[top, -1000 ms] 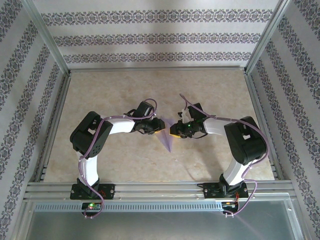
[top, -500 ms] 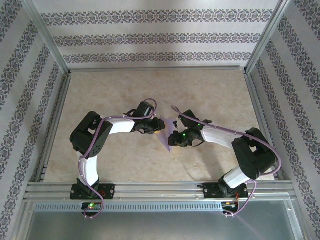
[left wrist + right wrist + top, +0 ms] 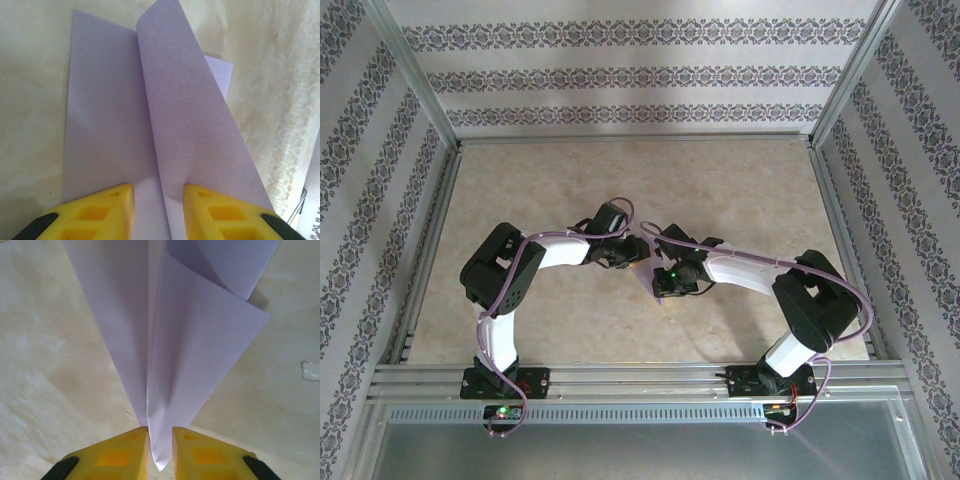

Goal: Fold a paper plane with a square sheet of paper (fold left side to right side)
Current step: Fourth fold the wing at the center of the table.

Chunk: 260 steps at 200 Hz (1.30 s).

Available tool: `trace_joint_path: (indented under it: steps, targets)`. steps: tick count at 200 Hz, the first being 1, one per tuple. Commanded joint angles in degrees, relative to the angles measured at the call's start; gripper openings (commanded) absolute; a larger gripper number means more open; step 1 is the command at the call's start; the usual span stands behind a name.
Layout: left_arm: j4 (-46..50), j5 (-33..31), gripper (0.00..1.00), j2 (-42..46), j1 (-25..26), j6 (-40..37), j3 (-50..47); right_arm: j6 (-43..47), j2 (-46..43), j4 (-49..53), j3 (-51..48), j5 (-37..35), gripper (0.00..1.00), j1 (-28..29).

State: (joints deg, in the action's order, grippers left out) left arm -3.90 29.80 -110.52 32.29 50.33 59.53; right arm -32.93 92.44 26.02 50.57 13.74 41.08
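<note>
The paper plane (image 3: 190,130) is a lavender sheet folded to a narrow point, with one flap standing up off the table. My left gripper (image 3: 159,192) is open at its wide end. Its yellow fingers (image 3: 107,210) rest apart on the paper, and the raised flap's edge runs between them. My right gripper (image 3: 160,432) is closing on the pointed nose of the paper plane (image 3: 190,340), which lies in the narrow gap between its fingers. From above, the left gripper (image 3: 632,256) and right gripper (image 3: 658,283) meet mid-table and cover most of the paper.
The beige marbled tabletop (image 3: 740,190) spreads wide on all sides of the grippers. Aluminium rails (image 3: 620,375) border it, with patterned walls behind. A small white mark (image 3: 310,370) lies on the table to the right of the paper.
The right arm has swung left and nearer, bringing its gripper onto the paper's pointed end, and its jaws have narrowed. The left arm has stayed put.
</note>
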Motion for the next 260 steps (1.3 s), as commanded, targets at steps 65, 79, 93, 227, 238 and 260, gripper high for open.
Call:
trace_joint_path:
  steps: [65, 79, 93, 227, 238, 260]
  targets:
    - [0.58, -0.89, 0.32, -1.87, 0.89, -0.56, -0.11, -1.37, 2.11, 4.98, 2.82, -4.50, 0.16, 3.35]
    - [0.68, -0.86, 0.32, -1.81, 0.85, -0.56, -0.12, -1.40, 2.30, 5.35, 3.04, -4.77, 0.15, 3.65]
    - [0.70, -0.89, 0.32, -1.80, 0.89, -0.55, -0.12, -1.46, 2.48, 5.61, 3.04, -5.27, 0.14, 3.92]
    - [1.12, -1.20, 0.32, -0.99, 0.84, -0.76, -0.24, 1.99, 5.45, 2.10, 3.00, -3.01, 0.09, 4.05]
    - [1.23, -1.19, 0.32, -0.86, 0.89, -0.78, -0.20, 1.90, 5.39, 2.10, 2.71, -2.93, 0.09, 3.85]
    - [1.40, -1.19, 0.32, -0.93, 0.84, -0.80, -0.11, 1.81, 3.99, 1.93, 2.08, -2.33, 0.10, 3.04]
